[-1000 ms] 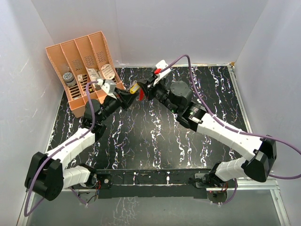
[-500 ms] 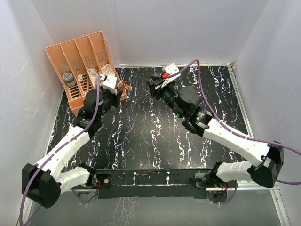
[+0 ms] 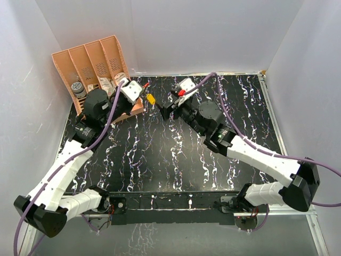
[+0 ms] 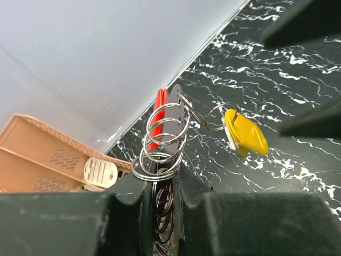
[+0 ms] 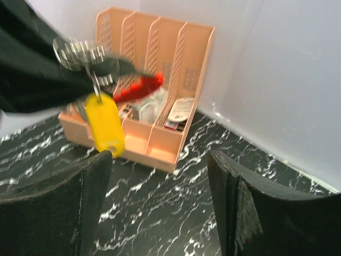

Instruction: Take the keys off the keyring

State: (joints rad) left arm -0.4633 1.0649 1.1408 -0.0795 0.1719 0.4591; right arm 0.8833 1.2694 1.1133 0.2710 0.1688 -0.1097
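Up in the air, the keyring [image 4: 160, 144] sits pinched in the left end effector [image 4: 160, 180], so the yellow key [image 4: 246, 133] and red key [image 4: 159, 112] stick out free. The right end effector [image 5: 157, 181] hovers close by, fingers spread wide, above the counter [image 3: 176, 154], likely to grab one.

The top external camera looks down from behind over the whole table [image 3: 176, 160]. Both wrist cameras, close in, share the yellow key [image 4: 246, 133] and orange rack [image 5: 160, 80].
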